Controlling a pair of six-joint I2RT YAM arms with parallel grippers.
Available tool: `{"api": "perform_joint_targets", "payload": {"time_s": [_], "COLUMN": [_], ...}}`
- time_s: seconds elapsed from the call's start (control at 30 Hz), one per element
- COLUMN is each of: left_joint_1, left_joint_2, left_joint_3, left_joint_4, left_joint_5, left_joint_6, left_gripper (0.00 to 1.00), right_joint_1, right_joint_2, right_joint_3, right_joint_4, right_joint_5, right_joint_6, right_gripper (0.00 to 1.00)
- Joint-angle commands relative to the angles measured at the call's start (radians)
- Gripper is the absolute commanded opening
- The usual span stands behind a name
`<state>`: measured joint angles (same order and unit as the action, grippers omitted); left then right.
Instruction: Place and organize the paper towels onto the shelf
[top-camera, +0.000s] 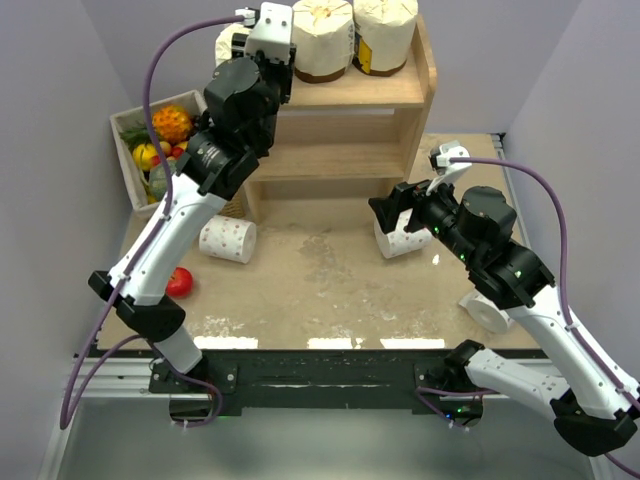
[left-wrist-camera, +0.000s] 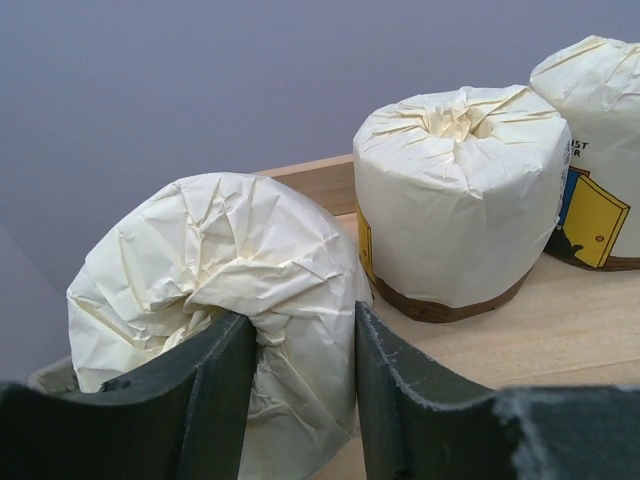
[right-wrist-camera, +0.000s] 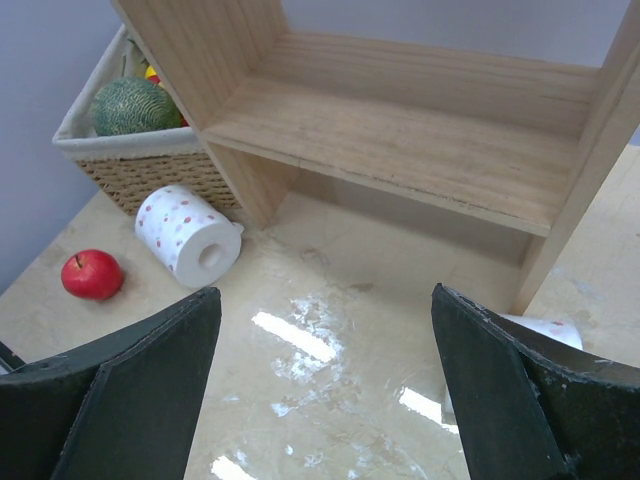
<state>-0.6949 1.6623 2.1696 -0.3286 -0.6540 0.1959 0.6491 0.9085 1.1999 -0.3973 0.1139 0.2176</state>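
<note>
From above, the left gripper (top-camera: 250, 45) hides most of the cream roll (top-camera: 226, 45) at the left end of the shelf's (top-camera: 400, 95) top board, and its fingers can't be seen. The middle roll (top-camera: 322, 38) and the right roll (top-camera: 385, 32) stand upright beside it. A third dotted roll (top-camera: 487, 310) is half hidden under the right arm. The table (top-camera: 320, 290) is mottled beige with glare patches, and the walls are grey-lilac. A fruit basket (top-camera: 150, 150) sits left of the shelf, with an apple (top-camera: 179, 282) on the table nearby. The right gripper (top-camera: 392, 208) hangs over the near dotted roll (top-camera: 400, 242). The far dotted roll (top-camera: 228, 240) lies by the basket.

At the left wrist, the right roll is cut off by the frame edge. The dark fingers (left-wrist-camera: 215, 390) are pinched narrowly on the cream roll's crumpled end.

At the right wrist, one finger hides most of a dotted roll at the lower right. The jaws are spread wide and hold nothing. They face the bare lower board, with the far dotted roll lying on its side by the basket.
</note>
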Motion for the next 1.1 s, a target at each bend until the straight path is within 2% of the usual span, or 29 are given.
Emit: {"api": "perform_joint_targets", "payload": {"time_s": [0.0,0.03,0.1,0.13,0.2,0.43,0.67,0.77,0.97,1.07], "left_joint_1": [0.011,0.014,0.014,0.012,0.014,0.012,0.012,0.011,0.012,0.012], "left_joint_2": [0.024,0.028,0.040,0.043,0.056,0.051,-0.005,-0.068,-0.272,-0.407], "left_joint_3": [0.056,0.058,0.061,0.065,0.099,0.162,0.139,0.082,-0.204,-0.466], "left_joint_4": [0.103,0.112,0.147,0.158,0.175,0.181,0.168,0.123,-0.001,-0.078], "left_joint_5": [-0.019,-0.022,-0.018,-0.015,-0.013,0.017,0.017,0.020,0.050,0.138], "left_joint_6": [0.049,0.060,0.074,0.085,0.089,0.093,0.089,0.042,-0.094,-0.160], "left_gripper": [0.55,0.65,0.74,0.83,0.88,0.90,0.90,0.90,0.89,0.90], "right_joint_1": [0.001,0.003,0.001,0.001,0.003,0.003,0.003,0.001,0.003,0.001], "right_joint_2": [-0.008,-0.008,-0.010,-0.010,-0.010,-0.013,0.000,0.003,0.010,0.006], "right_joint_3": [0.018,0.015,0.009,0.006,0.004,0.003,0.000,-0.006,-0.032,-0.084], "right_joint_4": [0.017,0.017,0.017,0.018,0.018,0.017,0.020,0.023,0.014,0.014], "right_joint_5": [0.006,0.004,0.004,0.006,0.010,0.013,0.003,0.012,0.015,0.026], "right_joint_6": [-0.008,-0.006,-0.003,-0.004,-0.003,-0.004,0.006,0.014,0.040,0.075], "right_gripper": [0.89,0.89,0.89,0.89,0.89,0.90,0.90,0.90,0.90,0.90]}}
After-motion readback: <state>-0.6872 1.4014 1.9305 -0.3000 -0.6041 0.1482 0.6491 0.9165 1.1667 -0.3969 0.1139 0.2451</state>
